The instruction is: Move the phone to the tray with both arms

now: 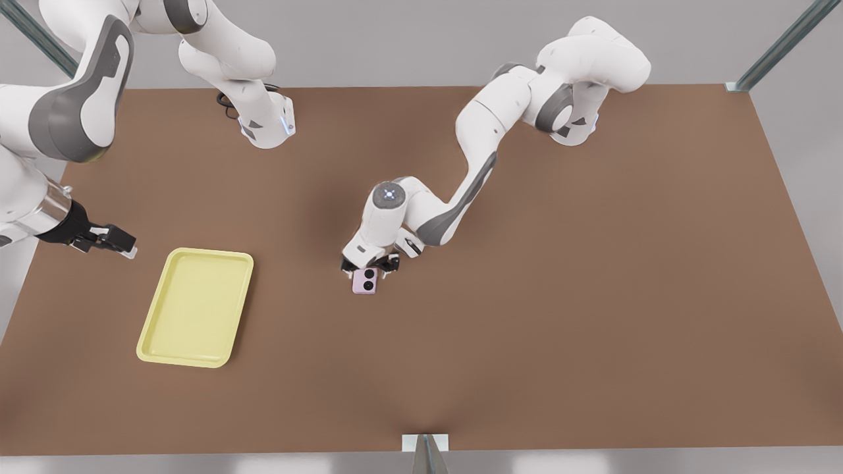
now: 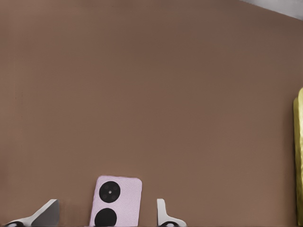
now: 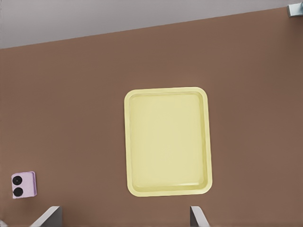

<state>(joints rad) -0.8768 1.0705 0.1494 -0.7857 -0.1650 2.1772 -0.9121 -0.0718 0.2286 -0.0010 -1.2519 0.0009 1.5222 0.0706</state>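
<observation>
The far end of the phone point(image 1: 364, 281) is covered by the left tool point(image 1: 369, 265) in the front view, so only its near part with the two black lenses can be seen there. In the left wrist view the phone point(image 2: 116, 201) is cut off at the picture's edge, and only the tips of the tool's fingers point(image 2: 162, 213) come into the picture. These tips stand one on each side of the pink slab with brown desk showing between each tip and the phone, so the left tool is spread wide and grips nothing. The phone lies flat on the desk point(image 1: 527, 296), directly between and under the left tool's fingers. A thin strip of the tray's point(image 2: 299, 156) yellow rim is all that view catches, well away from the tool.

The right tool point(image 1: 112, 240) hangs just inside the desk's edge at the front view's left, its arm largely cut off by the picture's border. Its fingertips point(image 3: 51, 215) appear as two pale wedges set far apart in the right wrist view, so this tool is also spread, with nothing between them.

The tray point(image 1: 195, 307) lies flat on the desk just beside and below the right tool, and its pale yellow floor is bare. From the right wrist view the whole tray point(image 3: 167, 141) is in sight, with the phone point(image 3: 23, 184) well off to one side of it.
</observation>
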